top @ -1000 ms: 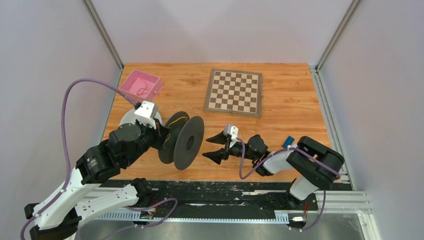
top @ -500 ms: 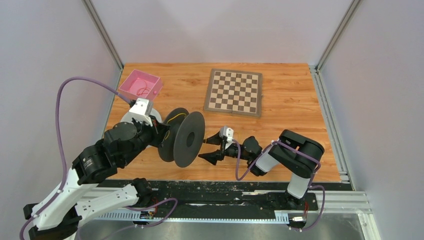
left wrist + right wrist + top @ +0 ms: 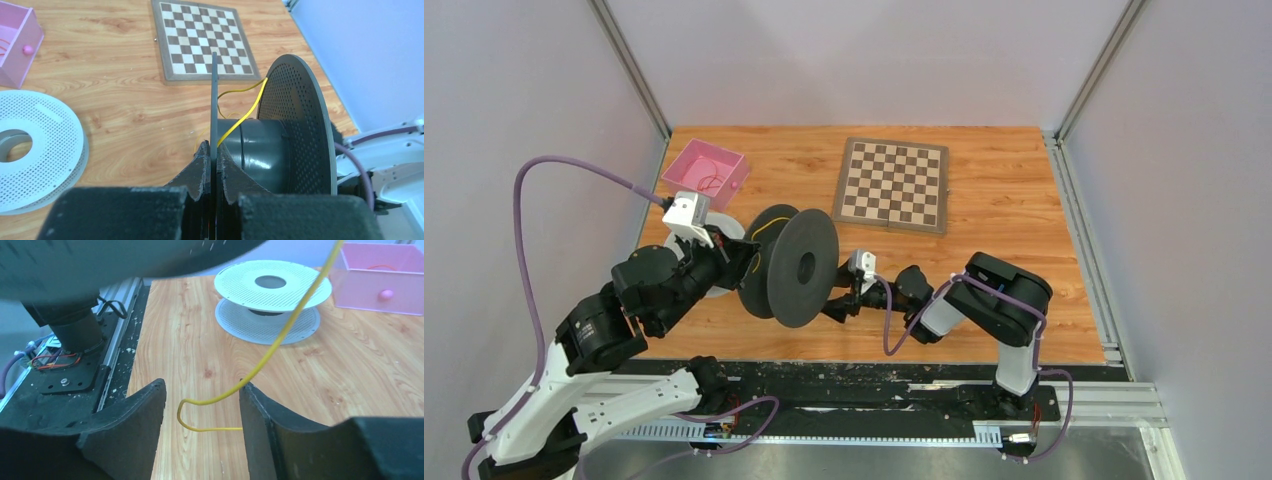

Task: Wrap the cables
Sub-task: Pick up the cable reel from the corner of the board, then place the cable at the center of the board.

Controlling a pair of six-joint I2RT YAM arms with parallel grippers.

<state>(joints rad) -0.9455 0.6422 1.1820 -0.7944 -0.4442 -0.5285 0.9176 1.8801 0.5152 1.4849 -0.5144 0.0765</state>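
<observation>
A black spool (image 3: 789,265) is held in the air over the table's middle left. My left gripper (image 3: 214,146) is shut on its near thin flange (image 3: 214,95). The yellow cable (image 3: 245,115) leaves the spool's dark core (image 3: 260,155) and arcs over the wood. In the right wrist view the cable (image 3: 280,342) drops to a hooked end lying between the spread fingers of my right gripper (image 3: 202,385), touching the right finger. That right gripper (image 3: 832,298) is open, just right of the spool. The orange-red cable (image 3: 711,183) lies looped inside the pink box (image 3: 707,170).
A white perforated spool (image 3: 35,145) lies flat left of the black one, near the pink box (image 3: 17,45). A chessboard (image 3: 894,185) sits at the back centre. The black rail and arm base (image 3: 75,335) line the table's near edge.
My right gripper has travelled left up to the spool and its jaws have narrowed a little. The left arm has lifted the spool slightly, still gripping the flange.
</observation>
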